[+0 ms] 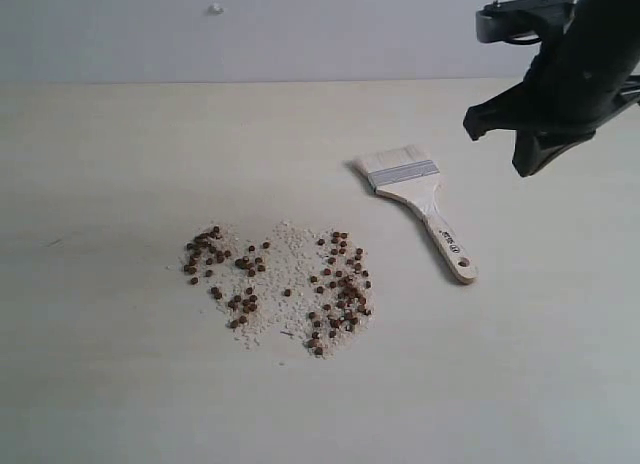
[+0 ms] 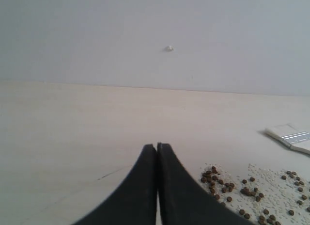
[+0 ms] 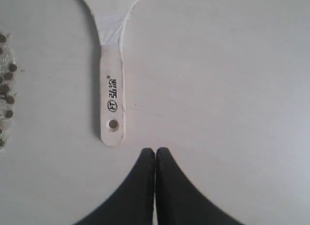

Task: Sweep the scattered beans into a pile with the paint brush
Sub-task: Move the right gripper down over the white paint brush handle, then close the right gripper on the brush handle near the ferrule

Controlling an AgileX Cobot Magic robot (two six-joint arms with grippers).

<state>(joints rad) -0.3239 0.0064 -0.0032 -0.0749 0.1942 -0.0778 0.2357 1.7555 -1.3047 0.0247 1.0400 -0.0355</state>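
Plain pale wall point(image 1: 300, 29) behind. Bare cream table point(image 1: 110, 394), smooth and matte, nothing to snag a sweep.

Right gripper point(image 3: 155, 151) hangs over the table's right side, fingers pressed together, holding nothing. Left gripper point(image 2: 157, 146) well away from the spill, fingers likewise together, empty.

Paint brush point(image 1: 415, 196) lies flat, right of the beans point(image 1: 340, 289) and clear of them, bristles toward the wall, handle point(image 1: 447, 246) end just ahead of the right fingertips, untouched. Judged light, with stiff wood and soft bristles. Best taken mid-handle, though the flat lie leaves little to get under.

The beans sit in two loose patches among pale crumbs point(image 1: 285, 254). They are small and round, likely to roll.
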